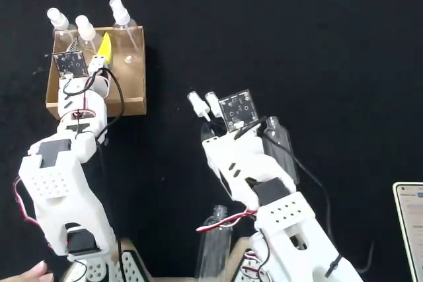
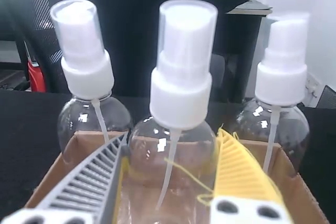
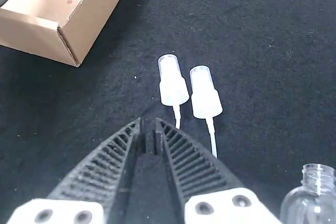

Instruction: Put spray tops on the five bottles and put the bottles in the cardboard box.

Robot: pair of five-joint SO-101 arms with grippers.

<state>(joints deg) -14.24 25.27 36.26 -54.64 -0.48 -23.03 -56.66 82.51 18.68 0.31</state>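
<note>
Right tool (image 3: 148,131): black fingers almost together, nothing between them. Just past the tips, two spray tops (image 3: 172,83) lie side by side on the black counter (image 3: 262,24). Cardboard box (image 3: 79,30) corner farther off. Uncapped bottle (image 3: 314,195) beside the tool.

Black surface (image 1: 344,44) all over, brown cardboard box (image 1: 132,105) on it! Each bottle (image 2: 173,156) clear, each spray top (image 2: 181,66) white. Left jaws: one ribbed grey, one ribbed yellow. Right jaws: both ribbed black. White arms (image 1: 59,183) with black motor blocks.
</note>
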